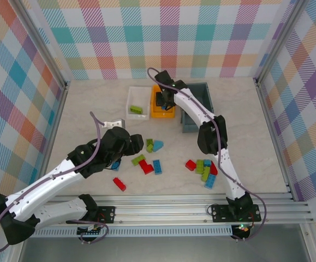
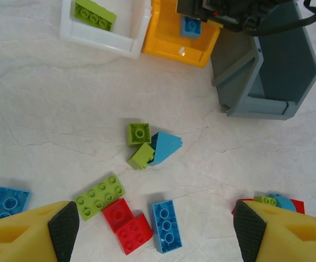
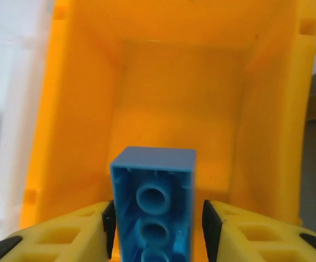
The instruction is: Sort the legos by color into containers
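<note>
There's the right arm [image 1: 212, 136] stretched far forward, right gripper [image 3: 158, 229] tipped down, fingers pinched on a blue brick [image 3: 153, 202]. Meanwhile the left arm [image 1: 54, 177] sits bent low, left gripper [image 2: 158, 232] hanging with fingers spread wide.

Pastel plaid walls [image 1: 168, 33] enclose a pale marbled tabletop [image 1: 245, 120], evenly lit.

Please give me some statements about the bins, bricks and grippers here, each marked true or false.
1. The right gripper holds a blue brick over the orange bin. True.
2. The white tray holds a red brick. False: it holds a green brick.
3. The left gripper has its jaws shut on a brick. False: the jaws are open and empty.
4. In the top view, the grey bin stands right of the orange bin. True.
</note>
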`<state>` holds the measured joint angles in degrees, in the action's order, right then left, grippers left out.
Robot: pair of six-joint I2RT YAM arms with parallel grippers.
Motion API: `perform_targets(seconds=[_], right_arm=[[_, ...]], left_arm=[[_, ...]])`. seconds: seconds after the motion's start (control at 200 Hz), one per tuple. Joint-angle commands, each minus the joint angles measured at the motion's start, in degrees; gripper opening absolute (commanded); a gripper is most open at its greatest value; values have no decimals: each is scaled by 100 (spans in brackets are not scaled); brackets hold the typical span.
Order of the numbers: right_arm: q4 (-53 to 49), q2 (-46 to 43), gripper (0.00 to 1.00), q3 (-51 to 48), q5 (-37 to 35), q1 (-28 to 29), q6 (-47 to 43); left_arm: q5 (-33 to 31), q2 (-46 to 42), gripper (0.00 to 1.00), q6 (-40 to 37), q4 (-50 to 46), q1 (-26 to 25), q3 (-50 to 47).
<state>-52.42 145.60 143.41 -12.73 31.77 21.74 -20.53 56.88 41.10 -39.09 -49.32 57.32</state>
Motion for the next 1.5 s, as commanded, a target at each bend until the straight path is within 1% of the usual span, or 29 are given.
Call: perform_targets(seconds=[0.0, 0.115, 0.22, 0.33, 0.43, 0.53, 0.605, 0.66, 0.705, 0.775, 0.865, 0.905, 0.98, 1.105, 1.22, 1.29, 1.495], right_arm=[[-361, -116, 55, 324, 208, 57, -158], [-352, -472, 56, 268, 211, 116, -267], [-262, -965, 56, 158, 147, 300, -449], [27, -1738, 55, -394, 53, 584, -630], [570, -2699, 53, -1518, 83, 857, -725], [1358, -3741, 52, -3144, 428, 1288, -900], [1943, -4394, 53, -4418, 740, 1834, -1057], [2279, -4743, 55, -5252, 790, 2303, -1117], [2572, -4960, 58, -5822, 865, 2668, -1071], [2975, -5162, 62, -6564, 1028, 3161, -827], [3271, -5066, 67, -6945, 1093, 3756, -590], [3278, -4832, 69, -6914, 1033, 4047, -494], [3212, -4327, 71, -6691, 999, 4339, -348], [3126, -3520, 75, -6206, 1073, 4422, -230], [2744, -2860, 76, -5573, 1053, 4423, -341], [2606, -2564, 75, -5315, 988, 4416, -357], [2341, -2138, 57, -4893, 813, 4373, -298]], left_arm=[[-26, 140, 76, 164, -305, 44, 132], [-71, 261, 74, 453, -727, 45, 154], [-155, 301, 71, 798, -1142, 44, 133], [-294, 207, 69, 1131, -1556, 51, 90], [-434, -33, 68, 1305, -1792, 60, 70], [-804, -394, 65, 1559, -2249, 57, 184], [-1234, -771, 62, 1819, -2719, 63, 336], [-1446, -1099, 59, 1909, -2908, 63, 384], [-1628, -1372, 56, 1991, -3052, 62, 418], [-1775, -1743, 54, 2160, -3322, 61, 444], [-2014, -2112, 53, 2500, -3809, 63, 505], [-2112, -2286, 53, 2613, -3971, 63, 513], [-2192, -2612, 53, 2655, -4021, 57, 456], [-2160, -2954, 53, 2679, -3905, 62, 318], [-2077, -2999, 53, 2687, -3898, 63, 262], [-2051, -2981, 53, 2668, -3896, 63, 269], [-2008, -2994, 54, 2571, -3802, 58, 315]])
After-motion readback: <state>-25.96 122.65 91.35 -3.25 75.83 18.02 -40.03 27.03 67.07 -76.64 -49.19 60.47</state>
